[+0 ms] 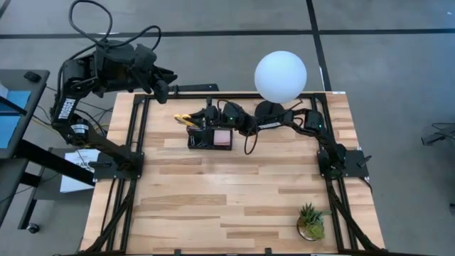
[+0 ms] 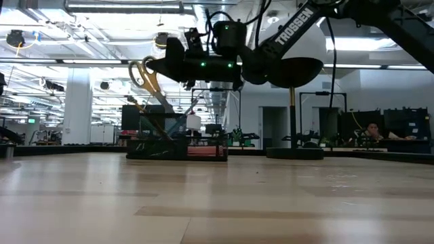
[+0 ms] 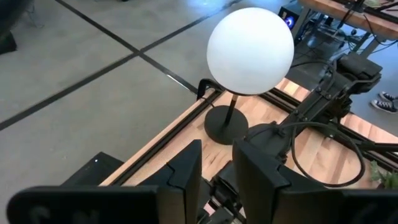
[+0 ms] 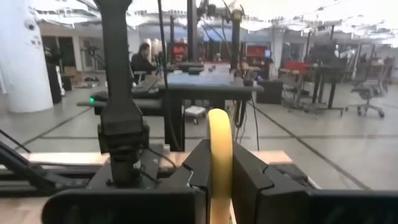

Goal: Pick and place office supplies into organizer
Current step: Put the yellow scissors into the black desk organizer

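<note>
Landmark: black organizer (image 1: 210,136), a small rectangular box on the pale wood-plank table (image 1: 227,206), toward the table's far edge. Just beside it on the right stands the lamp (image 1: 280,77), a smooth white globe on a thin stem and a round dark base.

Right gripper (image 1: 193,119) reaches in over the organizer's left, taller end; its fingers are pinched on the yellow-handled scissors (image 2: 144,76). The right wrist view shows a rounded yellow plastic loop squeezed between the two dark pads. In the low view the scissors tilt, handles up, blades down into the organizer's cup section. A pink pad (image 1: 222,138) lies in the organizer's right compartment.

Left gripper (image 3: 214,177) is parked high up, a little to the organizer's left, over the table's far edge, fingers narrowly apart, holding nothing.

Nearer than the organizer the planks lie bare across most of the width. A small spiky green plant (image 1: 311,221) sits by the near right edge. Black frame rails (image 1: 134,153) run along both sides.
</note>
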Controlling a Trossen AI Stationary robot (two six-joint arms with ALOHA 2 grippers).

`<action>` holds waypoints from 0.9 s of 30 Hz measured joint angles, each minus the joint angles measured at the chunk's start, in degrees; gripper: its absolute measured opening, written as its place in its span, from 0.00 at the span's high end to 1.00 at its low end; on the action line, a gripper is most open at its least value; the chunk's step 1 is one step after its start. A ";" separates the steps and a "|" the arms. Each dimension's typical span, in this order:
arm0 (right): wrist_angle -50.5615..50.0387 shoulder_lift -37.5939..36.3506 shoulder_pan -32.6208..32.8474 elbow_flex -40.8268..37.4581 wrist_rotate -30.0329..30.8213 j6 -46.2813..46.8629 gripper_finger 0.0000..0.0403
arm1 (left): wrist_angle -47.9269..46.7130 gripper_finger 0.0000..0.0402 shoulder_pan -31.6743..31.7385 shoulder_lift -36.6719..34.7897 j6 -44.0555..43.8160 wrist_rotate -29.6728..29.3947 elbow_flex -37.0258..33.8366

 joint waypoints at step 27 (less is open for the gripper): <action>-11.82 0.14 -0.45 -0.15 4.55 0.07 0.80 | -2.17 0.79 -0.12 -0.24 0.48 0.37 0.00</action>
